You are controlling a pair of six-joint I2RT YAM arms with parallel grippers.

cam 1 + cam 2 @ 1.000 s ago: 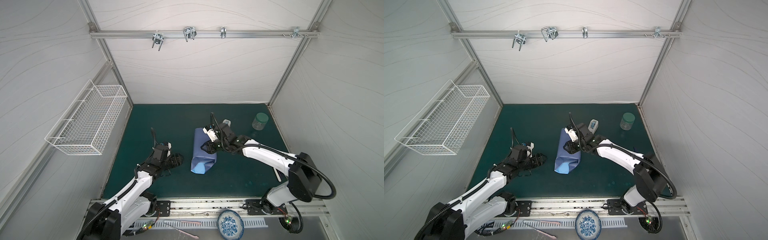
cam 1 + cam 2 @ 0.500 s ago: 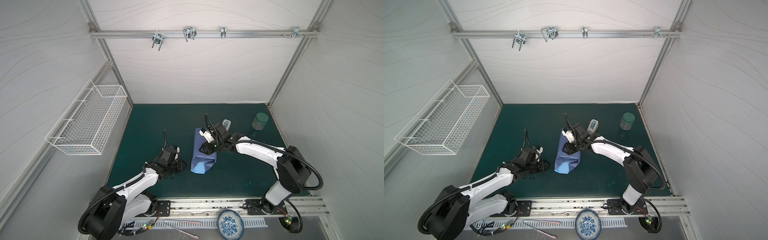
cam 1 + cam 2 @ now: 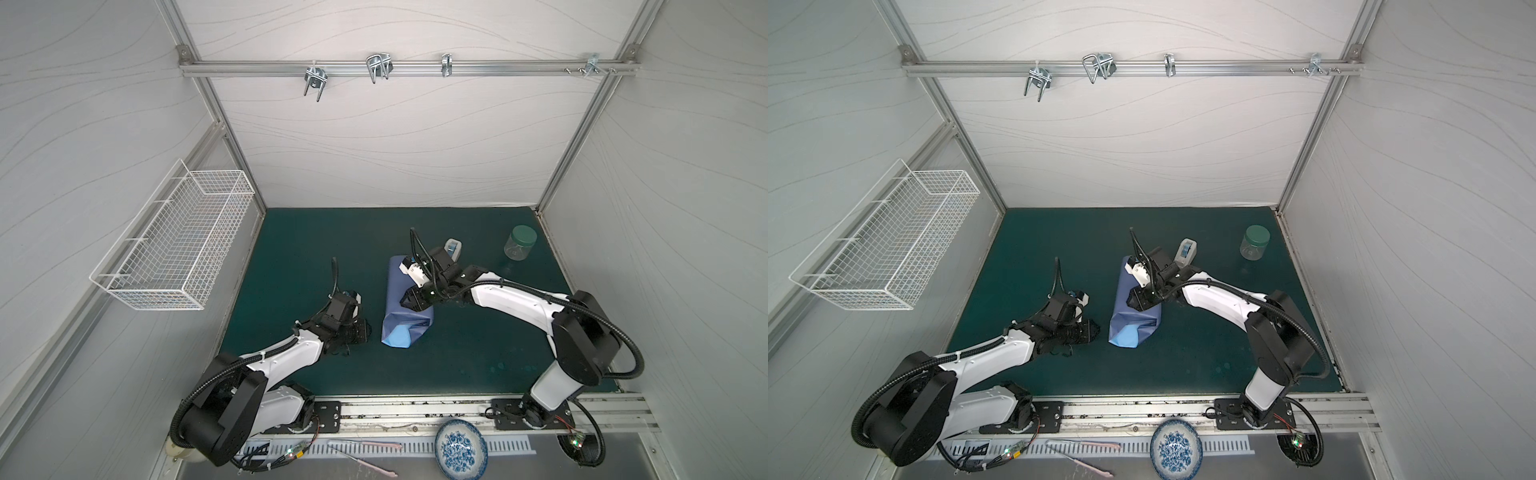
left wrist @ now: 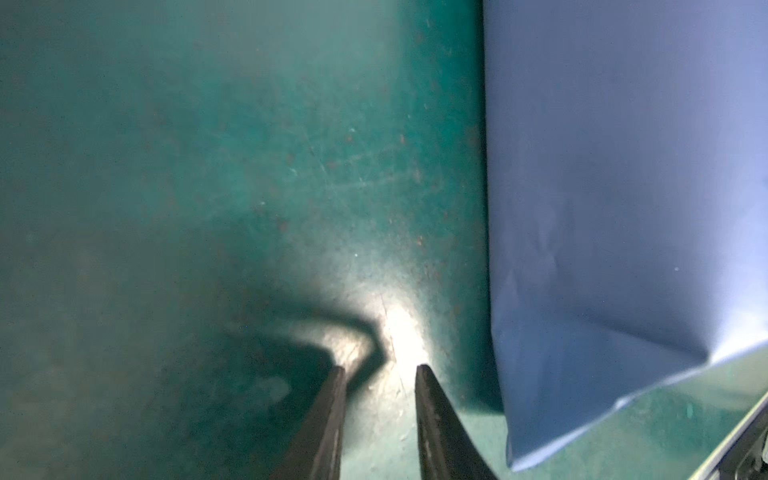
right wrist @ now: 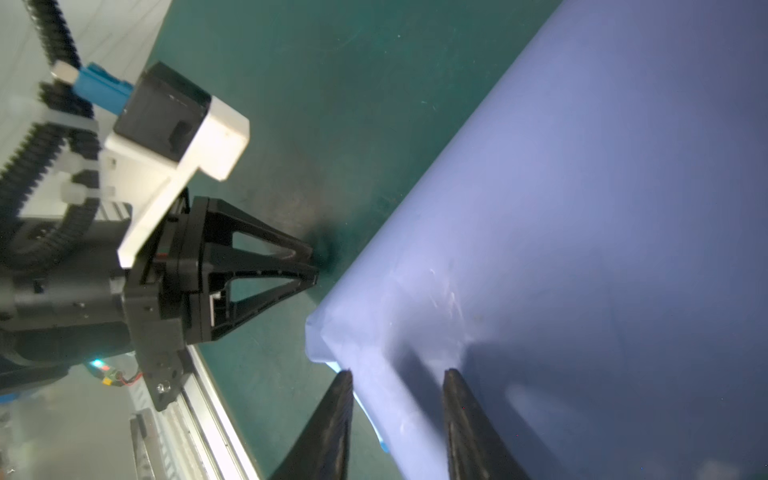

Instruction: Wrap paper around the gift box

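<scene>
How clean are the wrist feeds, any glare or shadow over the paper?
Left wrist view: bright glare on the mat just ahead of the left pincer, paper clear of it. Right wrist view: the right pincer casts soft shadows onto the paper.

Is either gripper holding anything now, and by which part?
Nothing is held. The left gripper is open over the mat beside the paper; the right gripper is open above the paper, pinching none of it.
</scene>
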